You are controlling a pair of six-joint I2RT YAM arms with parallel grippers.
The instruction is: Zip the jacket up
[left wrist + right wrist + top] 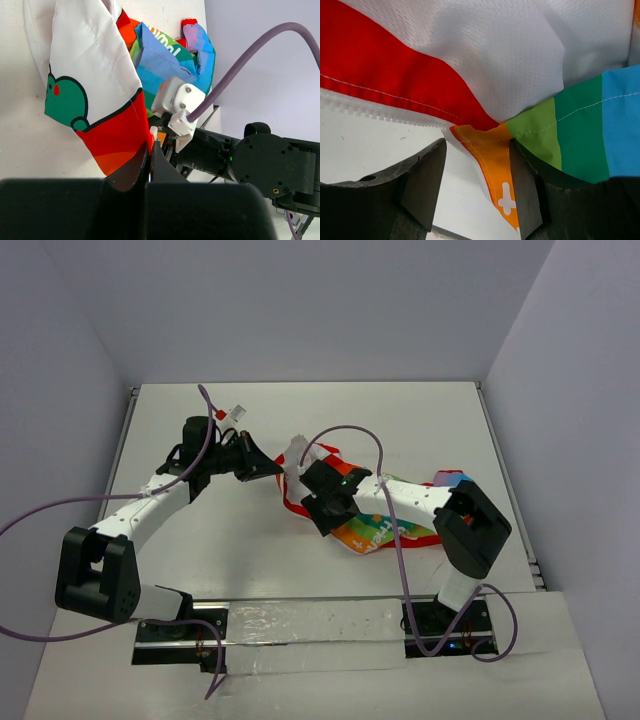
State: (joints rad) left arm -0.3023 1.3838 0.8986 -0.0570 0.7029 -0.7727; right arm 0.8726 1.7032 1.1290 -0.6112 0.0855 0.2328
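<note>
The jacket [385, 528] lies crumpled at the table's middle right, red edge and rainbow stripes showing. My left gripper [272, 469] is shut on its upper left edge; in the left wrist view [149, 150] the jaws pinch the red hem of a white panel [95, 75] with a green cartoon print. My right gripper [318, 508] is open over the jacket's lower front. In the right wrist view [477, 172] the jaws straddle an orange corner [495, 155] beside the white zipper teeth [380, 114] and white mesh lining [495, 55].
A small white and red cable connector sits on top of my left gripper. Purple cables arc over both arms. Grey walls close in the table on three sides. A taped strip [310, 625] runs along the near edge between the arm bases.
</note>
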